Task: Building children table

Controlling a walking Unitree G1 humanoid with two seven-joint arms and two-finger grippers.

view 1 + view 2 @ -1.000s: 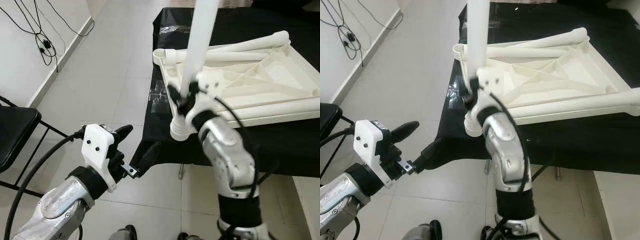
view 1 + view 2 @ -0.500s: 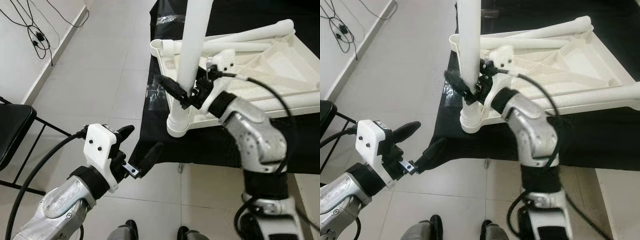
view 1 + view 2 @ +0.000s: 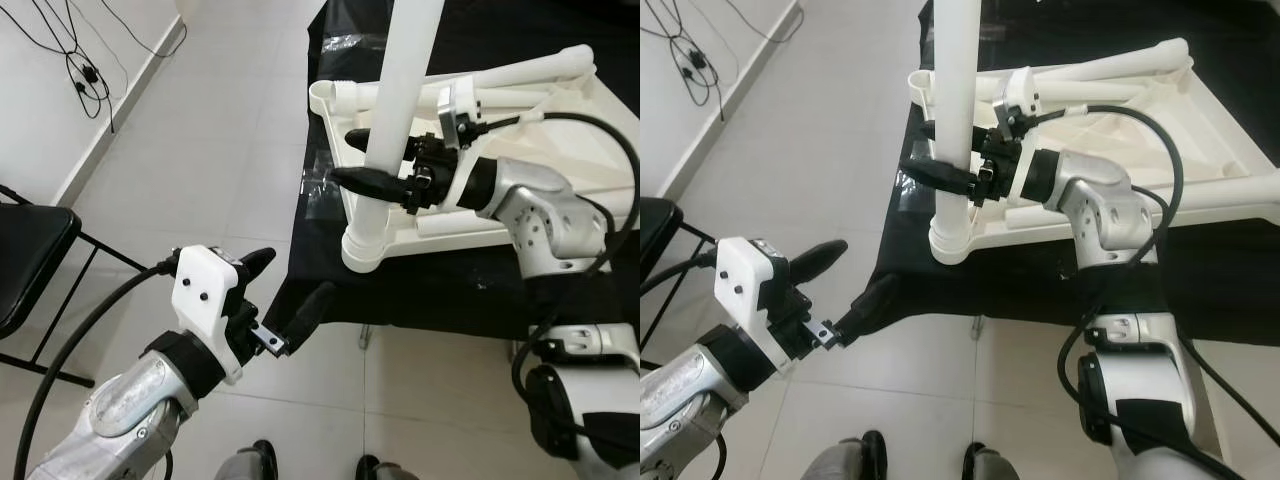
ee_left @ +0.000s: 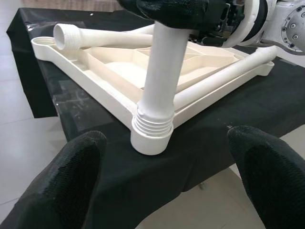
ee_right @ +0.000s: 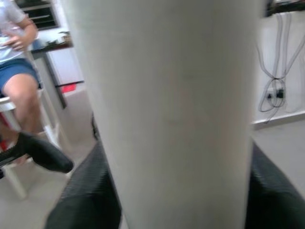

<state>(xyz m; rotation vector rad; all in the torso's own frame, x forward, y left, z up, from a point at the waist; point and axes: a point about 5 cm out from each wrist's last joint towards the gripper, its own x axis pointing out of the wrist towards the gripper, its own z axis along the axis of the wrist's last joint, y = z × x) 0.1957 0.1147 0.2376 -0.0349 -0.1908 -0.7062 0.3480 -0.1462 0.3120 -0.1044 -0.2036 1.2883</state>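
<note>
Left eye view: your right gripper point(image 3: 372, 168) clamps its fingers on the upright table leg point(image 3: 403, 100), seated in the tabletop point(image 3: 560, 130) corner socket on the black bench point(image 3: 440, 290); twist crookedly and the threads may cross.

Left wrist view: left gripper point(image 4: 162, 176) open in front of that socket; loose legs point(image 4: 102, 37) crowd behind.

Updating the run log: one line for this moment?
right gripper: shut on upright table leg | left gripper: open, idle | tabletop: inverted

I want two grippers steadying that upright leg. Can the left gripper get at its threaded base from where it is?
Probably yes. The left gripper is open, facing the upright leg, with nothing between its fingers and the threaded base. The right gripper holds higher up.
</note>
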